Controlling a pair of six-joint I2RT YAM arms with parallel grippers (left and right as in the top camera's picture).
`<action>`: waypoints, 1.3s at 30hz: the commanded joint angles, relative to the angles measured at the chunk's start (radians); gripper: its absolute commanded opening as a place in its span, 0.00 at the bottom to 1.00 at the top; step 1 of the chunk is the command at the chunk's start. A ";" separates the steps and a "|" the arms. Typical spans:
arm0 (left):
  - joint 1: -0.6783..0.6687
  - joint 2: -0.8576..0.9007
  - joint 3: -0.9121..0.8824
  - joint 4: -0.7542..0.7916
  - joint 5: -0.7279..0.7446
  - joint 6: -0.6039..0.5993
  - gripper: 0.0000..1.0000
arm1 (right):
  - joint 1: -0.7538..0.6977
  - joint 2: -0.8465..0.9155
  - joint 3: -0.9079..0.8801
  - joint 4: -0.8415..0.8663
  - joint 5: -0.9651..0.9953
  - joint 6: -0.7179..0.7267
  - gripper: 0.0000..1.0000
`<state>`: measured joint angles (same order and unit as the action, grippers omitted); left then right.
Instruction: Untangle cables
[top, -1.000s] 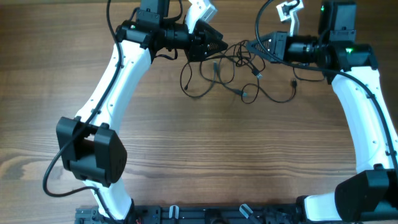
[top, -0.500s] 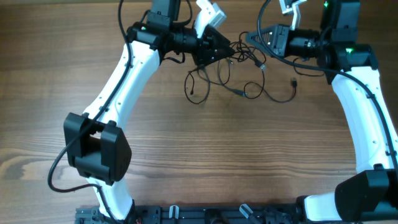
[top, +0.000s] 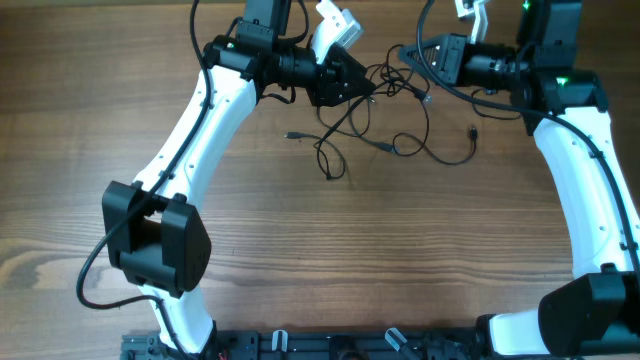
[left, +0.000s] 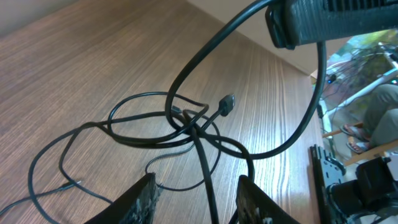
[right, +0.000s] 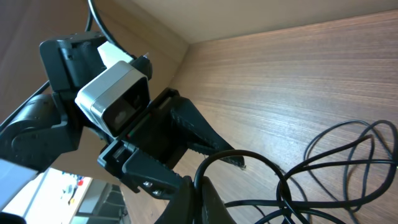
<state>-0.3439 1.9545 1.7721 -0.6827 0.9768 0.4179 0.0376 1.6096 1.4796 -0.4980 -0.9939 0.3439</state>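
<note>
Overhead: the cables (top: 385, 95) are seen at the far side of the table (top: 300, 260). Their knot lies between the left gripper (top: 362, 83) and the right gripper (top: 408, 63), which face each other close together. The knot is drawn out along the line between the two, and loose strands trail from it toward the robot's base.

Left wrist: the left gripper (left: 198, 186) is seen with its jaws apart. One strand runs up between them and does not appear to be pinched. The knot (left: 193, 127) lies straight ahead, just past the fingertips, with a small plug (left: 227, 104) beside it.

Right wrist: the right gripper (right: 194, 193) is seen closed on a strand that arches out of it. The left gripper (right: 199, 134) stands directly opposite. The only firm hold is judged to be with the right arm, so any parting pull would run along that shared line.
</note>
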 joint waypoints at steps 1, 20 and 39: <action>0.005 0.013 0.014 -0.006 -0.024 0.024 0.44 | -0.006 -0.032 -0.002 0.016 0.023 0.022 0.04; -0.008 -0.059 0.014 -0.038 0.036 0.052 0.46 | -0.006 -0.032 -0.002 0.016 0.078 0.026 0.04; -0.058 -0.058 0.014 -0.032 -0.224 0.080 0.38 | -0.006 -0.032 -0.002 0.049 -0.020 0.058 0.04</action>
<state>-0.4023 1.9259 1.7721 -0.7254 0.8234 0.4770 0.0357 1.6096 1.4796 -0.4572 -0.9726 0.3969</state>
